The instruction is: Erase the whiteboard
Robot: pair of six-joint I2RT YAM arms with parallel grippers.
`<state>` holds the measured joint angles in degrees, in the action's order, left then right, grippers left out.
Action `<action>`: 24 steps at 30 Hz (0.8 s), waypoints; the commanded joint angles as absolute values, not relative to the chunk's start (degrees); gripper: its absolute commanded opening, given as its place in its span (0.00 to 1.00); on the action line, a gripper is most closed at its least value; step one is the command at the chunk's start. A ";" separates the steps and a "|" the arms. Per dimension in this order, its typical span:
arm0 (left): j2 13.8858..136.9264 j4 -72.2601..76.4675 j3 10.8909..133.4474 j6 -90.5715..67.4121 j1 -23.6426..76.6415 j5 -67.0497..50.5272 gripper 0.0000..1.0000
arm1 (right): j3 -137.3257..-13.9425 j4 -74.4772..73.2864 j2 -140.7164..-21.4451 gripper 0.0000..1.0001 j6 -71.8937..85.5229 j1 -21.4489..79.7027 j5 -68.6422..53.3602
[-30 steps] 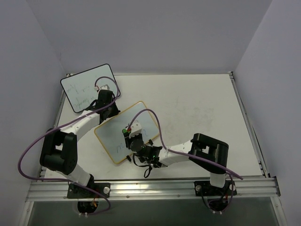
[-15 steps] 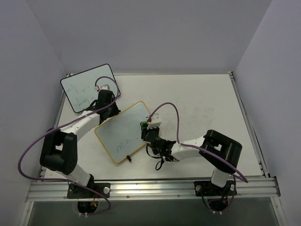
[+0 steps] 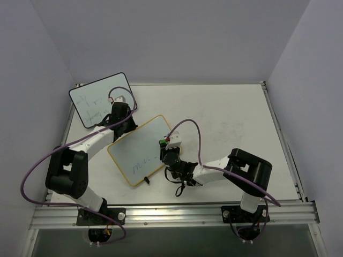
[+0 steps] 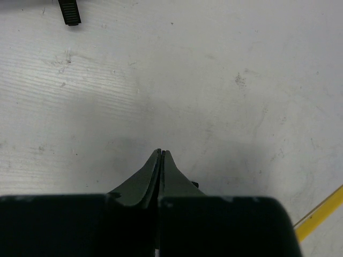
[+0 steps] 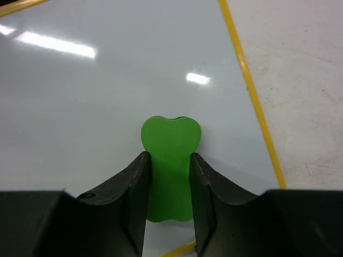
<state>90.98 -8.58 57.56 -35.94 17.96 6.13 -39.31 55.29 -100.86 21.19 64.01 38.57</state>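
The yellow-framed whiteboard (image 3: 136, 147) lies tilted on the table, left of centre. Faint writing (image 3: 140, 165) shows near its front edge. My right gripper (image 3: 164, 145) is shut on a green eraser (image 5: 170, 160) and presses it flat on the board (image 5: 107, 91), close to the yellow frame (image 5: 252, 101) on the right side. My left gripper (image 3: 126, 126) is shut and empty, with its fingertips (image 4: 161, 152) over bare table at the board's far edge. A strip of the yellow frame (image 4: 321, 214) shows at the lower right of the left wrist view.
A black-framed whiteboard (image 3: 101, 99) with writing lies at the back left, overhanging the table's corner. One black clip foot (image 3: 146, 179) sticks out from the yellow board's front edge. A small black clip (image 4: 69, 12) shows at the top of the left wrist view. White table (image 3: 236, 118) stretches to the right.
My right gripper slid the green eraser rightwards across the board to its right side, then a little back left. The left arm has not moved.
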 commanded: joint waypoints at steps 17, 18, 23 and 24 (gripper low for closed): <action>90.44 -10.02 53.88 -35.07 19.34 5.45 0.02 | -36.22 58.79 -106.18 0.08 25.40 63.74 39.38; 90.53 -10.02 53.96 -34.98 19.25 5.54 0.02 | -35.60 59.06 -105.91 0.08 25.75 63.11 39.38; 91.05 -10.37 54.49 -34.72 19.25 5.63 0.02 | -32.00 59.24 -103.19 0.08 28.47 59.51 38.93; 91.40 -10.37 54.67 -34.72 19.25 5.54 0.02 | -31.91 58.54 -102.84 0.08 28.91 58.89 39.54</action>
<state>90.39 -5.74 55.99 -35.92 17.96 6.20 -34.52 66.72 -102.48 26.33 62.22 38.20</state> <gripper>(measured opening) 0.031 0.282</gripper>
